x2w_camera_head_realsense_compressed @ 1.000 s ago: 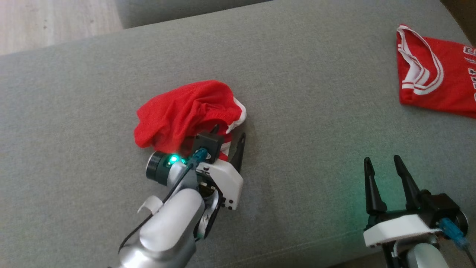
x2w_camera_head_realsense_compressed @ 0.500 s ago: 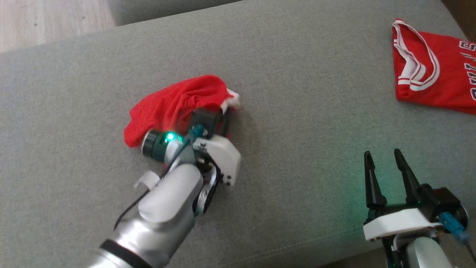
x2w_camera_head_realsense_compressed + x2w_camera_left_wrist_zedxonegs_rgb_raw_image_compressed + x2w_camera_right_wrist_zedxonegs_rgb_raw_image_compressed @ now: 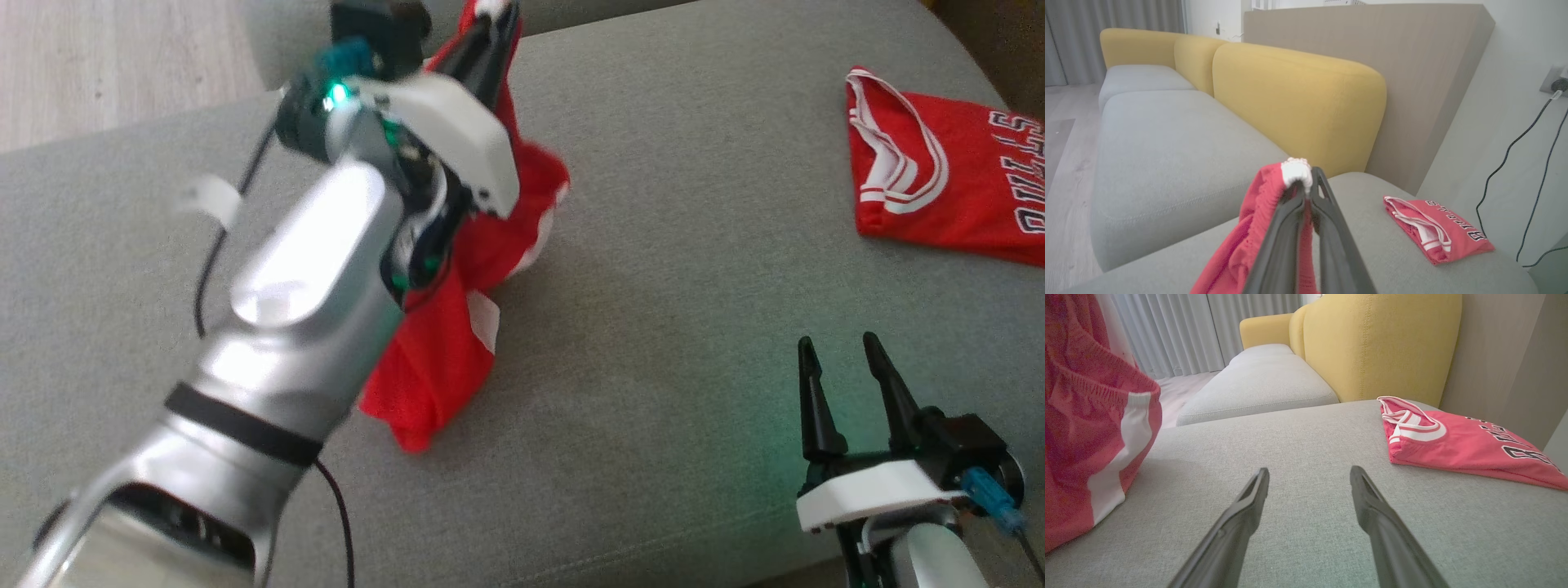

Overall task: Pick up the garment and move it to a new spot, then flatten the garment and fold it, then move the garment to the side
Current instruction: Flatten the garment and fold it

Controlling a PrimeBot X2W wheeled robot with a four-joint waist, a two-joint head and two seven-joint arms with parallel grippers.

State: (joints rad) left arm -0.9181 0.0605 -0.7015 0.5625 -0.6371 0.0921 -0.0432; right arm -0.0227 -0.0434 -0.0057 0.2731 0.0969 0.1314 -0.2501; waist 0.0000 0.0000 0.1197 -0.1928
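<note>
Left gripper [image 3: 1308, 187] clamps the garment [image 3: 445, 359], which hangs beneath its fingertips; right gripper [image 3: 838, 341] gapes, well apart.

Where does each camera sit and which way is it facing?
Head view: on the head, looking down at the grey seat; left gripper shut on the shorts, right gripper open at lower right.
Left wrist view: on the left wrist, facing the yellow backrest along its fingers, which pinch the shorts.
Right wrist view: on the right wrist, low over the seat, facing the backrest; its open fingers show.
Both wrist views share the jersey at right and the backrest.
</note>
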